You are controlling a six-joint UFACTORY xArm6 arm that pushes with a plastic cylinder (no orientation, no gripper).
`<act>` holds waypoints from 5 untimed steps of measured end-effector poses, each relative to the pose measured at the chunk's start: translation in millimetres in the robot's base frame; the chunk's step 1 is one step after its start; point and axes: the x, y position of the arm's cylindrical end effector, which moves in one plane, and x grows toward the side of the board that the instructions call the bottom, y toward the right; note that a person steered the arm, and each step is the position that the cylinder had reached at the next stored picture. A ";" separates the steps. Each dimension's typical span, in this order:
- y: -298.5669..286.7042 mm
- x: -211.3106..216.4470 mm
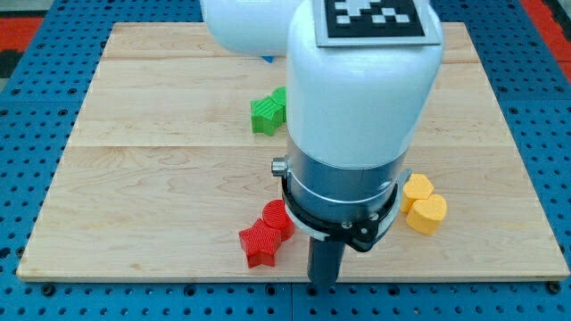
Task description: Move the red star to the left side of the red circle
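The red star (pixel 260 243) lies near the board's bottom edge, left of centre. The red circle (pixel 277 217) touches it at its upper right. My rod comes down from the white arm, and my tip (pixel 323 282) is at the bottom edge of the board, to the right of the red star and a little below it, a short gap away. The tip touches no block.
A green block (pixel 268 113) lies above the centre, partly hidden by the arm. Two yellow blocks, one a heart (pixel 429 214) and one a rounded shape (pixel 416 188), sit at the right. A bit of blue (pixel 268 60) shows at the top behind the arm. The wooden board (pixel 134 178) ends just below the tip.
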 end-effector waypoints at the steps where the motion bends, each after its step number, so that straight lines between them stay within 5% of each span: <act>1: -11.7 0.0; 3: -136.1 -14.5; 5: -44.9 -69.0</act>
